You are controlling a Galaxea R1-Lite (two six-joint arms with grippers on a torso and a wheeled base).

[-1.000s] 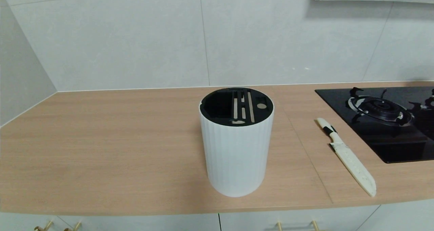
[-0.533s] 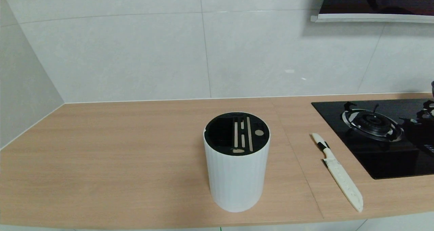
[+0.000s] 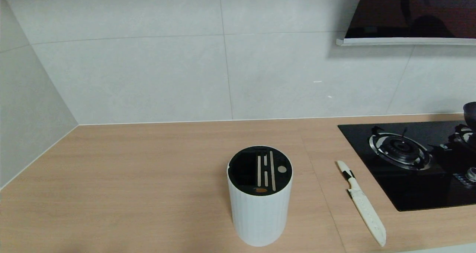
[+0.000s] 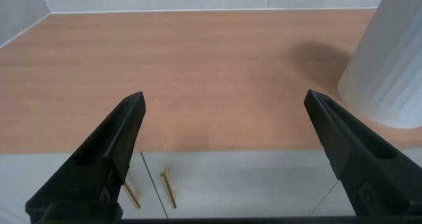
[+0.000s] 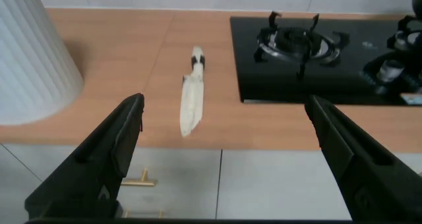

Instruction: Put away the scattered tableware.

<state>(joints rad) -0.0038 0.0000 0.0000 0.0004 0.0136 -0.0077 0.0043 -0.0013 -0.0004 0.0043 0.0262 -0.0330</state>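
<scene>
A white ribbed knife holder with a black slotted top stands near the front edge of the wooden counter; its side also shows in the left wrist view and the right wrist view. A cream knife with a black band on its handle lies flat between the holder and the hob, also seen from the right wrist. My left gripper hangs open off the counter's front edge, to the left of the holder. My right gripper hangs open in front of the counter, facing the knife. Both hold nothing.
A black gas hob with burners takes the right of the counter, under a range hood. Tiled walls close the back and left. Cabinet fronts with brass handles lie below the counter edge.
The head camera has tilted up and drawn back, so holder, knife and hob sit lower and smaller in the picture. The things themselves have not moved.
</scene>
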